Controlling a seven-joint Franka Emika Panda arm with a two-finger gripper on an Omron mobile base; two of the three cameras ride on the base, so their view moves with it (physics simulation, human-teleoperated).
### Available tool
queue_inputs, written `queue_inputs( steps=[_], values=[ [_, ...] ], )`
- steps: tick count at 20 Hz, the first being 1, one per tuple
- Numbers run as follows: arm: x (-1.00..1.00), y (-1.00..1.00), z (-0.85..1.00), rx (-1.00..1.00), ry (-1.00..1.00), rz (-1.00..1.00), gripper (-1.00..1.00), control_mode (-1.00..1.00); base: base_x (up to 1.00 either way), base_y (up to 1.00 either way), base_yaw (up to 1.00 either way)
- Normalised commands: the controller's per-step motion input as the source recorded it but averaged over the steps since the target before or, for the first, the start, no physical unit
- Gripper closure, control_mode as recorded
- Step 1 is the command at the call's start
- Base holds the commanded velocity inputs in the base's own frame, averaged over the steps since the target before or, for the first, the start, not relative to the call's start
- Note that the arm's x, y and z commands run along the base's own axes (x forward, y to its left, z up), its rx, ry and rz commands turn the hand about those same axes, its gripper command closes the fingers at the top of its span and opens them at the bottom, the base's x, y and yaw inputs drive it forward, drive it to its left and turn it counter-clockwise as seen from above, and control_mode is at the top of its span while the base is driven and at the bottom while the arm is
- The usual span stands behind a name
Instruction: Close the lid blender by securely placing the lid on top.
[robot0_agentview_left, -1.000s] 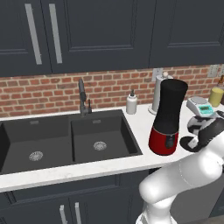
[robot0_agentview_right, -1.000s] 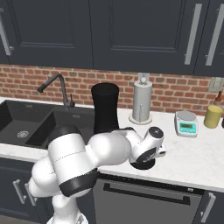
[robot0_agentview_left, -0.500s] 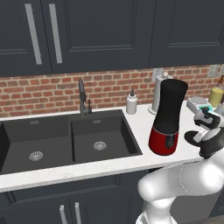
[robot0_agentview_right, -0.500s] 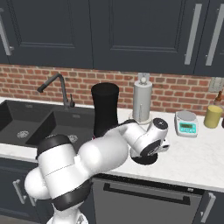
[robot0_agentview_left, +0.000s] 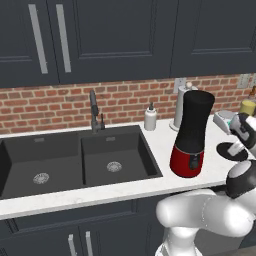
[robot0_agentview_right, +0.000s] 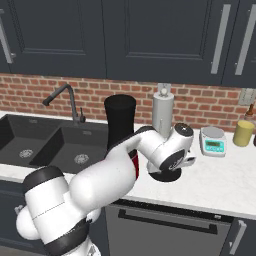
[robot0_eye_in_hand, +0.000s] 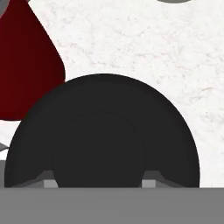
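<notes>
The small flat round black lid (robot0_eye_in_hand: 103, 135) with its raised central knob sits directly under the two-finger gripper (robot0_eye_in_hand: 99, 183), whose fingertips (robot0_eye_in_hand: 49, 183) stand one on each side of the knob, though whether they pinch it cannot be told; in the left base view the lid (robot0_agentview_left: 234, 150) lies low over the white marbled counter (robot0_agentview_left: 160, 150), just below the hand. Beside the gripper stands the tall blender (robot0_agentview_left: 192, 134) with its glossy red base and open matte black jar. Beyond the hand are a white-and-teal kitchen scale (robot0_agentview_right: 213, 141) and a white paper-towel roll (robot0_agentview_right: 162, 114).
</notes>
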Motion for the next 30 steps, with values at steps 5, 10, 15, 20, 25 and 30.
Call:
queue_inputs(
  steps=[5, 10, 15, 20, 25, 30],
  values=[
    [-0.21, 0.0, 0.68, 0.0, 0.0, -0.03, 1.0, -1.0, 0.0, 0.0, 0.0],
    [-0.18, 0.0, 0.71, 0.0, 0.0, -0.05, 1.0, -1.0, 0.0, 0.0, 0.0],
    [-0.15, 0.02, 0.72, 0.02, -0.02, -0.04, 1.0, -1.0, 0.0, 0.0, 0.0],
    [-0.11, 0.08, 0.62, 0.03, -0.01, -0.03, 1.0, -1.0, 0.0, 0.0, 0.0],
    [-0.05, 0.17, 0.47, 0.05, -0.07, -0.01, 1.0, -1.0, 0.0, 0.0, 0.0],
    [0.0, 0.28, 0.35, 0.04, -0.1, -0.01, 1.0, -1.0, 0.0, 0.0, 0.0]
  ],
)
